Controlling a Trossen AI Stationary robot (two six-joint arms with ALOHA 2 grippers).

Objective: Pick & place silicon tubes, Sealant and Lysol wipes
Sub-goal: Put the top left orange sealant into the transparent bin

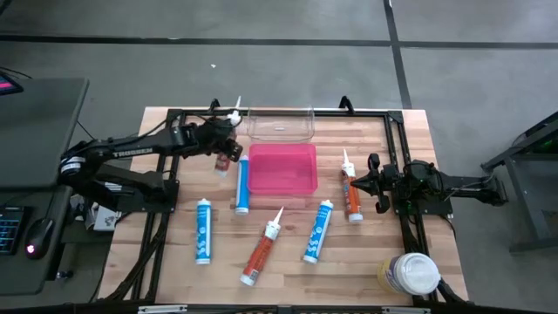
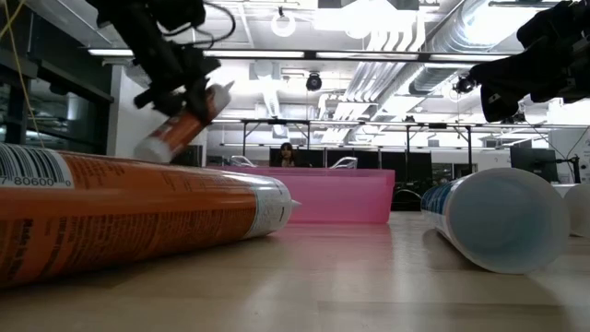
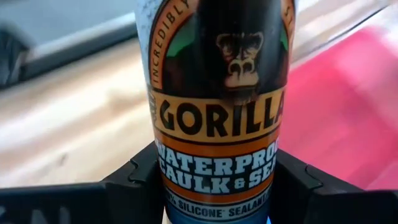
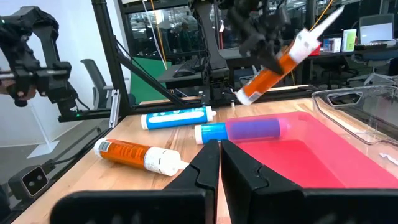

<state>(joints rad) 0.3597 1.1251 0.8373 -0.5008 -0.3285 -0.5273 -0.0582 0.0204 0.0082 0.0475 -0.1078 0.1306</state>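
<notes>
My left gripper [image 1: 225, 144] is shut on an orange Gorilla caulk cartridge [image 3: 217, 118], held in the air just left of the pink tray [image 1: 301, 183]. It also shows in the low view [image 2: 180, 124] and the right wrist view [image 4: 273, 65]. My right gripper [image 4: 219, 163] is shut and empty, at the table's right [image 1: 377, 183] beside an orange cartridge [image 1: 351, 199] that lies on its side. The Lysol wipes canister [image 1: 410, 273], with a white lid, stands upright at the near right corner. My left gripper pinches the cartridge's round body about mid-length [image 3: 186, 180] between its two fingers [image 3: 138, 177], which lie across it. The fingers come from above, slanting. The cartridge is lifted clear of the table and tilted, with its nozzle [image 4: 329, 17] up and its base [image 2: 152, 148] down.
A clear tray [image 1: 281, 126] stands behind the pink tray. Blue cartridges lie on the table at the left [image 1: 204, 229], against the pink tray [image 1: 242, 187], and near the middle [image 1: 318, 231]. Another orange cartridge [image 1: 261, 249] lies near the front edge.
</notes>
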